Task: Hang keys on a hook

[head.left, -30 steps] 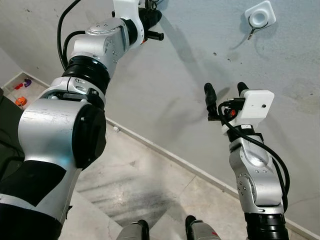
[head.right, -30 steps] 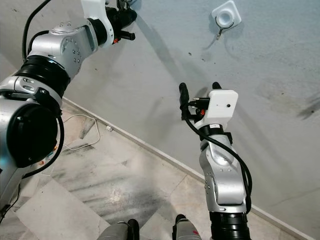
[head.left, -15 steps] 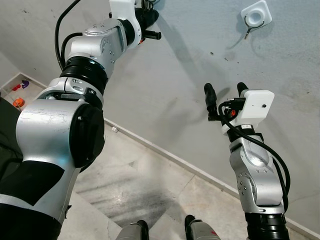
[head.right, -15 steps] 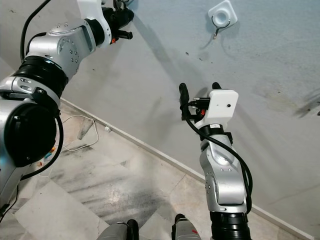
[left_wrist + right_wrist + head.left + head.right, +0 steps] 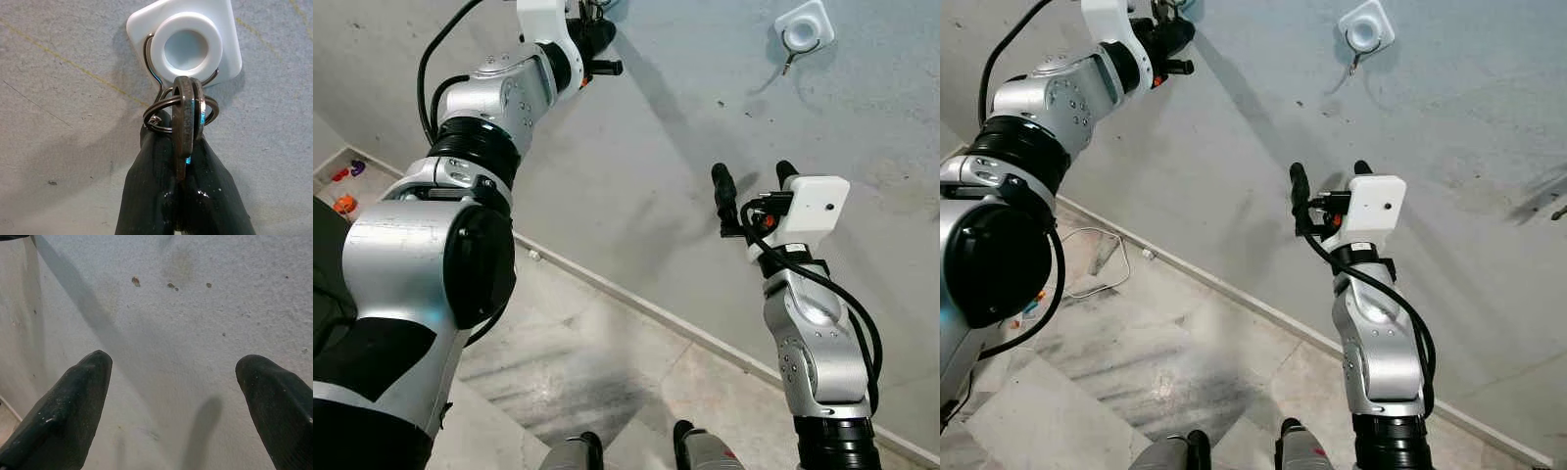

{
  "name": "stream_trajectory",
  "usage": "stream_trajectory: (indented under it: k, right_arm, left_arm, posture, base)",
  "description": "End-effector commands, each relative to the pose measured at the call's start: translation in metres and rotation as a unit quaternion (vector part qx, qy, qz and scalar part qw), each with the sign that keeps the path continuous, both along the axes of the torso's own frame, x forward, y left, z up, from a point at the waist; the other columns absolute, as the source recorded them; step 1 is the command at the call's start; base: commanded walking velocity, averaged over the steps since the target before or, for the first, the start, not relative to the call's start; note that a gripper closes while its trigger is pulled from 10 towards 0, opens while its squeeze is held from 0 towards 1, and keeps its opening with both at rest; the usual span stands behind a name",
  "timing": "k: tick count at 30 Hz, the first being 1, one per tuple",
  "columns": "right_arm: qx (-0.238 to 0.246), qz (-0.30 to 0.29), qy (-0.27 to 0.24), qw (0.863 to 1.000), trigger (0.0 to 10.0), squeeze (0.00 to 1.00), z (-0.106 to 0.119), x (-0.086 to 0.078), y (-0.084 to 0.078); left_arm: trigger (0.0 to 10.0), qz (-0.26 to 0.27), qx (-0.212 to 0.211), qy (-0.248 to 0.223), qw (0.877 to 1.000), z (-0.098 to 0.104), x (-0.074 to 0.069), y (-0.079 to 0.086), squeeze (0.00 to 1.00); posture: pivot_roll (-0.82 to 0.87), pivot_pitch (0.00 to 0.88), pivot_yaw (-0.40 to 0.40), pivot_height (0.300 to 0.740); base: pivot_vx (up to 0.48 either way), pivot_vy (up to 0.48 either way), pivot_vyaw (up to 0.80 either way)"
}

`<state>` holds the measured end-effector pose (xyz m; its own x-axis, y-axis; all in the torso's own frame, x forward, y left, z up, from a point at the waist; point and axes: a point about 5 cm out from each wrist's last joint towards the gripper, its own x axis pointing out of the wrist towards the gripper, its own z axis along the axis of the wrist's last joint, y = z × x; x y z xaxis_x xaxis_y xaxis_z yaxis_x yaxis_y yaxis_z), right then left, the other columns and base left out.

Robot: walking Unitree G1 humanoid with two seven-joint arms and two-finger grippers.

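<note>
Two rings – keys (image 5: 182,120) now at upper-left hook (image 5: 190,49) | left gripper (image 5: 183,161) pinching them, arm higher than the right | right gripper (image 5: 181,396) spread, idle – release next

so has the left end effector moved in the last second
No, not noticeably. The left end effector sits slightly further left in the left eye view, but the white square wall hook shifted alongside it, so the camera moved.

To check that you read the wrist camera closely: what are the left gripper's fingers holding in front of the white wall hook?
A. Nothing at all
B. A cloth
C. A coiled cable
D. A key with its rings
D: in the left wrist view the left gripper is shut on the key, whose rings sit at the wire of the hook.
</note>
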<state>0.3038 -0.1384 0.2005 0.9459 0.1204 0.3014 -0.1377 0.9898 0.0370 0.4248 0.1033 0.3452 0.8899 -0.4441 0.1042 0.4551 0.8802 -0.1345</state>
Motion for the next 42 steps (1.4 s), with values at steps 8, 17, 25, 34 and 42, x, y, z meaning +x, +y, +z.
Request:
stream_trajectory:
  k: [8, 17, 25, 34, 42]
  right_arm:
    - [0.003, 0.010, 0.001, 1.000, 10.0, 0.00, 0.001, 0.000, 0.005]
    - [0.002, 0.013, 0.002, 1.000, 10.0, 0.00, 0.000, 0.001, 0.005]
    - [0.002, 0.014, 0.002, 1.000, 10.0, 0.00, 0.000, 0.001, 0.006]
    - [0.004, 0.013, 0.004, 1.000, 10.0, 0.00, -0.001, 0.000, 0.007]
    - [0.007, 0.012, 0.011, 1.000, 10.0, 0.00, -0.006, -0.002, 0.007]
  left_arm:
    - [10.0, 0.029, -0.014, 0.022, 0.999, -0.014, 0.003, 0.016, 0.00]
    - [10.0, 0.027, -0.019, 0.037, 0.999, -0.025, 0.003, 0.015, 0.00]
    - [10.0, 0.008, 0.001, 0.021, 1.000, -0.013, 0.001, 0.006, 0.00]
    - [10.0, -0.031, 0.001, 0.033, 0.999, -0.010, -0.001, -0.011, 0.00]
    - [10.0, -0.031, -0.017, 0.010, 0.999, 0.011, -0.004, -0.014, 0.00]
  posture:
    - [-0.12, 0.189, 0.100, 0.740]
    - [-0.12, 0.186, 0.097, 0.740]
    - [-0.12, 0.182, 0.099, 0.740]
    - [-0.12, 0.188, 0.117, 0.740]
    - [-0.11, 0.190, 0.125, 0.740]
  base:
    - [0.000, 0.000, 0.00]
    - [0.000, 0.000, 0.00]
    - [0.000, 0.000, 0.00]
    - [0.000, 0.000, 0.00]
    - [0.000, 0.000, 0.00]
